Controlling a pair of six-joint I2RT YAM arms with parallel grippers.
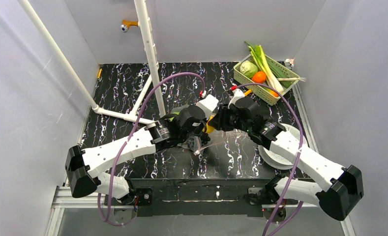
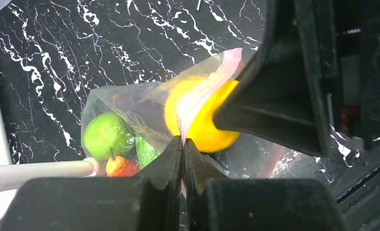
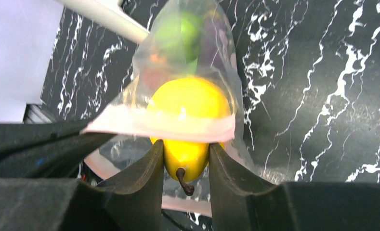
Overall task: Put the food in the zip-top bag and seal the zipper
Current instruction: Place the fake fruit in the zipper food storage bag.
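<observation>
Left gripper (image 2: 183,147) clamps the zipper (image 2: 204,91) of the zip-top bag (image 2: 125,96), mid-table. Right gripper (image 3: 185,148) grasps the yellow piece (image 3: 188,101), halfway through the mouth. Risk: piece drags the rim from that 1 pinch.

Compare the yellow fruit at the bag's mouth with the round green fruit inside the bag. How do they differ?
The yellow fruit is clamped by the right gripper; the green fruit is untouched. The yellow fruit sits only partway through the mouth of the zip-top bag, stem end outside, while the green fruit lies deep inside, near the far end. Both are smooth, rounded toy fruit.
</observation>
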